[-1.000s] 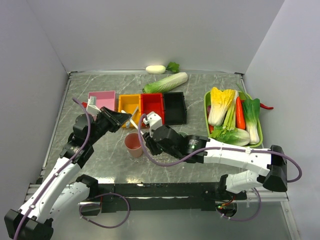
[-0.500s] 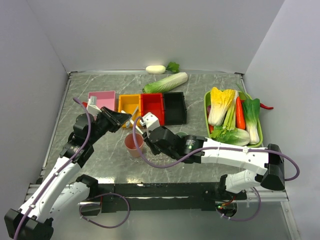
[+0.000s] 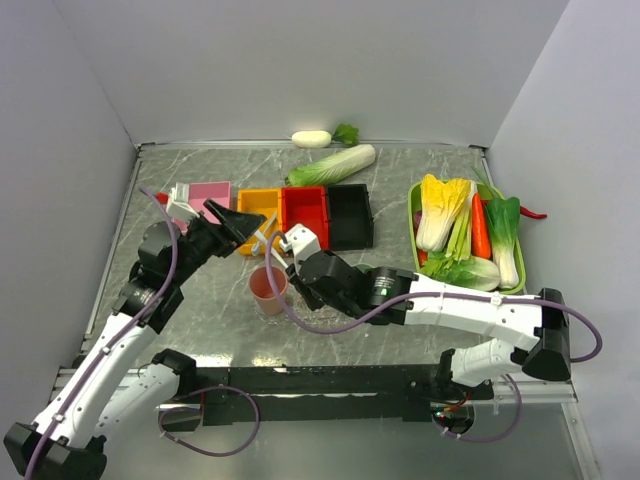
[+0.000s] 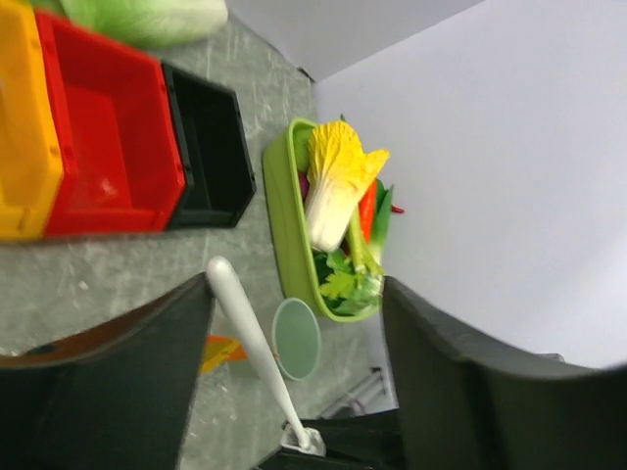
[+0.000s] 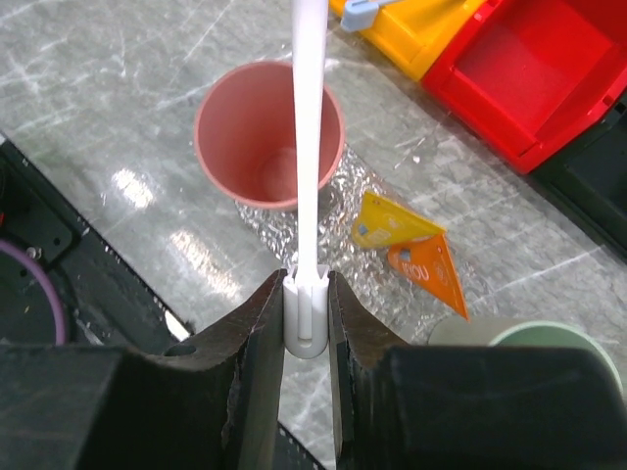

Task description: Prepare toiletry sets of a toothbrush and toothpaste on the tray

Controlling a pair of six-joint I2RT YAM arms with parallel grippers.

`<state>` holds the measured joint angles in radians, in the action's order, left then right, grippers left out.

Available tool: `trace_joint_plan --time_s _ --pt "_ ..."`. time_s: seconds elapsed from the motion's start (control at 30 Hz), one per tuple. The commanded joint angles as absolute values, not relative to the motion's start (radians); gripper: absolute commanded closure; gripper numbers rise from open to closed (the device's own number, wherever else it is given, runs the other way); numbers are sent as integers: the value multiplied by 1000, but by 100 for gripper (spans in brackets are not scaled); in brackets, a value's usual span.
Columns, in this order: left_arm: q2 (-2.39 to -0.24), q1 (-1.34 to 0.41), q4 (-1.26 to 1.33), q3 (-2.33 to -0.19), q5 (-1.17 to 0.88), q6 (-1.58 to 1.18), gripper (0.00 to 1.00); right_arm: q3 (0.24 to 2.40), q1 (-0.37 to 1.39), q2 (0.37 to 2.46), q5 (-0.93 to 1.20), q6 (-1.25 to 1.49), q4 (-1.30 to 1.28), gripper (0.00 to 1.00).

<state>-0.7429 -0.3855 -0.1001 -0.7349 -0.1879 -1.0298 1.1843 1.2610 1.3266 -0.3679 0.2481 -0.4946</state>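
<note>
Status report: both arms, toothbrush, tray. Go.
Left fingers open, empty. Right fingers shut on toothbrush. Both toothpaste tubes on tray. Pink cup crowds tray's edge.

left hand (image 3: 238,222) opened, toothbrush (image 5: 309,147) released
</note>
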Motion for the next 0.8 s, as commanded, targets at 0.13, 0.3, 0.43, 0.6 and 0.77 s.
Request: trace_joint_plan --time_s 0.13,0.3,0.43,0.6,0.77 --pt "-733 -316 -149 -847 -112 -833 12 1272 1267 1212 -310 262 -713 100" --pt "-781 -250 -130 -856 -112 -747 9 1270 1267 1132 -265 314 -871 100" --pt "-825 -233 -84 -876 -87 -669 10 1264 1269 1060 -239 363 -978 100" --pt "-905 -222 -35 -928 -71 -585 10 1264 1269 982 -175 400 -1100 100" --pt "-951 -222 -8 -922 29 -463 10 1272 1267 943 -115 420 -1264 100"
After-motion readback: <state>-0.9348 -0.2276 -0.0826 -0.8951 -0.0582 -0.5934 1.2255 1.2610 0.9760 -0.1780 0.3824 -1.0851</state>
